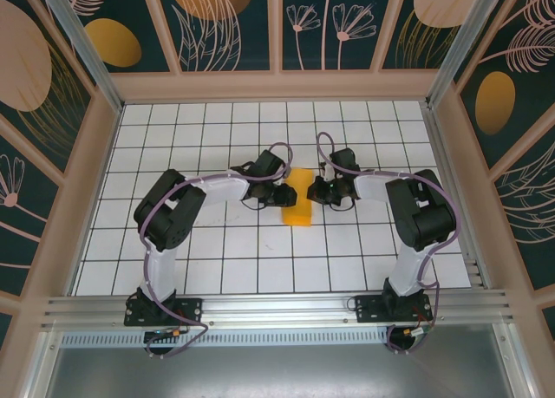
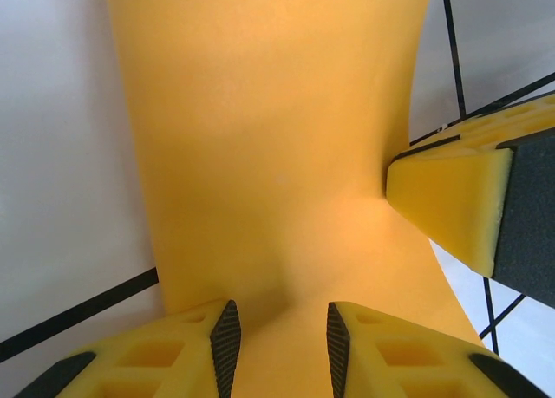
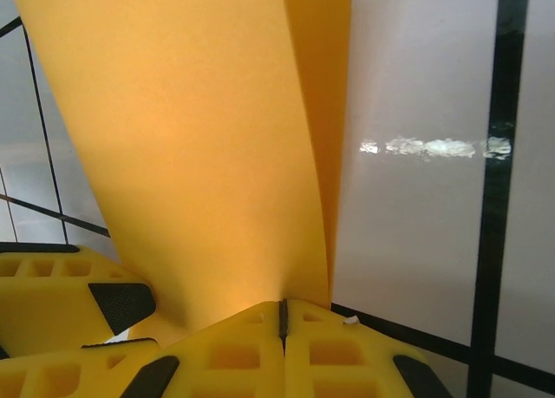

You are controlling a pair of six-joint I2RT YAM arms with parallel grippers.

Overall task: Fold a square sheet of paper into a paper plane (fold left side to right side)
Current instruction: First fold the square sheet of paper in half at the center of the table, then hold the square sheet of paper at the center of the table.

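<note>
Right gripper (image 3: 282, 318): pressed together, pinching the edge of the square sheet of paper (image 3: 199, 155). Left gripper (image 2: 279, 342): partly spread, paper lying between its fingers. Sheet: doubled over at counter (image 1: 217, 259) centre, left gripper at its 9 o'clock, right gripper at 3 o'clock.

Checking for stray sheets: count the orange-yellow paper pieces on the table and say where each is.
1. The square sheet of paper sits doubled over between the left gripper and the right gripper, which is shut on its edge. Anything underneath would be hidden.
</note>
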